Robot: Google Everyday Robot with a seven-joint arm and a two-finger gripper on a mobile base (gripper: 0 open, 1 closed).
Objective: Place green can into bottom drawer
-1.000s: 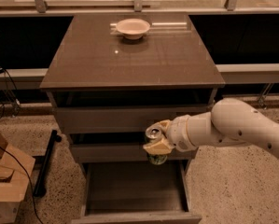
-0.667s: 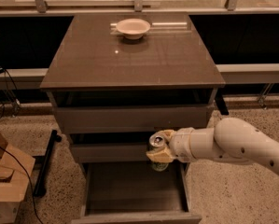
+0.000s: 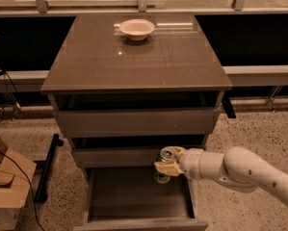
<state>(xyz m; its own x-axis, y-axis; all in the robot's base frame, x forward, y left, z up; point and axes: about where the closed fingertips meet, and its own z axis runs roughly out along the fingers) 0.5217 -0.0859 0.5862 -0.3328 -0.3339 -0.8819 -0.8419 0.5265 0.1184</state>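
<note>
The green can (image 3: 163, 166) is a small can with a silver top, held upright in my gripper (image 3: 168, 163). The gripper comes in from the right on a white arm and is shut on the can. It holds the can above the right back part of the bottom drawer (image 3: 138, 196), just in front of the middle drawer's face. The bottom drawer is pulled out, and its flat floor shows with nothing on it. The can's lower part is dark and partly hidden by the fingers.
A pale shallow bowl (image 3: 137, 29) sits at the back of the cabinet top (image 3: 134, 61). The top drawer (image 3: 134, 121) and middle drawer (image 3: 119, 155) stand slightly out. A cardboard box (image 3: 4, 186) and a black bar (image 3: 47, 167) are on the floor at the left.
My gripper has moved down with the green can, from the level of the middle drawer's top edge to just above the open bottom drawer.
</note>
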